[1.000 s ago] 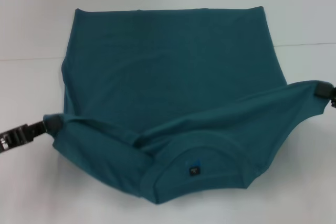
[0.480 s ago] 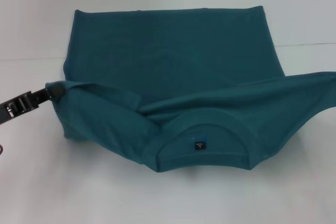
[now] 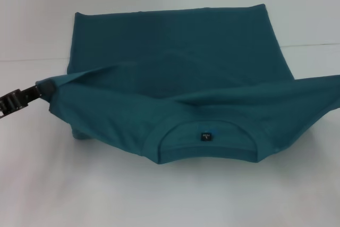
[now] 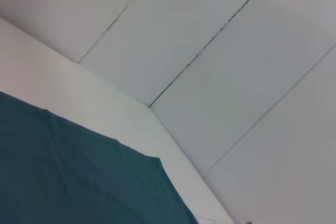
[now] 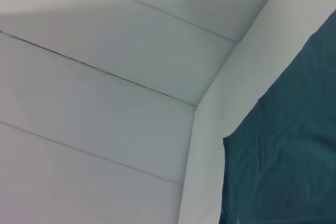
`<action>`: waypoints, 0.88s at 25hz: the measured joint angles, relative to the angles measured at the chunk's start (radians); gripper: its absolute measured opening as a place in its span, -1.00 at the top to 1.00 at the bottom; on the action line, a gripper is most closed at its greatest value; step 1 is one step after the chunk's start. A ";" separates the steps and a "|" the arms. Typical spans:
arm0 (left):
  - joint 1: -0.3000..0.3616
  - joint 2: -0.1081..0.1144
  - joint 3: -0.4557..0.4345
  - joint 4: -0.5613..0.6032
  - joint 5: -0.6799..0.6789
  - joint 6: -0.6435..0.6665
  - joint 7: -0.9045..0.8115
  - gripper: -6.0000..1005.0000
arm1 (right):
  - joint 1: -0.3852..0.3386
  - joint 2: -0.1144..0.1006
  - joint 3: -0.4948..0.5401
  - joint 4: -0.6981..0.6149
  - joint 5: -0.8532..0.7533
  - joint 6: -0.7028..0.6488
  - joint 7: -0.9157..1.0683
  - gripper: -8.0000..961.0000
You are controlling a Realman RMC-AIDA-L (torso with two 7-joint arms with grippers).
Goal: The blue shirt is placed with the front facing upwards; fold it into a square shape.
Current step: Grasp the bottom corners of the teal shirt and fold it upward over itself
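On the flat white bench (image 3: pixel 48 195) lies the large teal-blue cotton shirt (image 3: pixel 175 73), its near collar edge lifted and stretched, the black left gripper (image 3: pixel 47 90) with fingers clenched on 1 raised corner, while the right gripper is out of sight past the frame's edge.
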 joint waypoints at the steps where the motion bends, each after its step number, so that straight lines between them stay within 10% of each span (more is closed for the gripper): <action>1: 0.002 0.004 0.000 0.002 0.000 0.006 -0.001 0.97 | -0.001 0.000 0.002 0.000 0.000 0.001 0.002 0.89; 22: 0.008 0.020 -0.005 0.008 -0.081 0.035 0.021 0.96 | -0.015 -0.014 0.116 0.114 0.000 0.055 0.014 0.89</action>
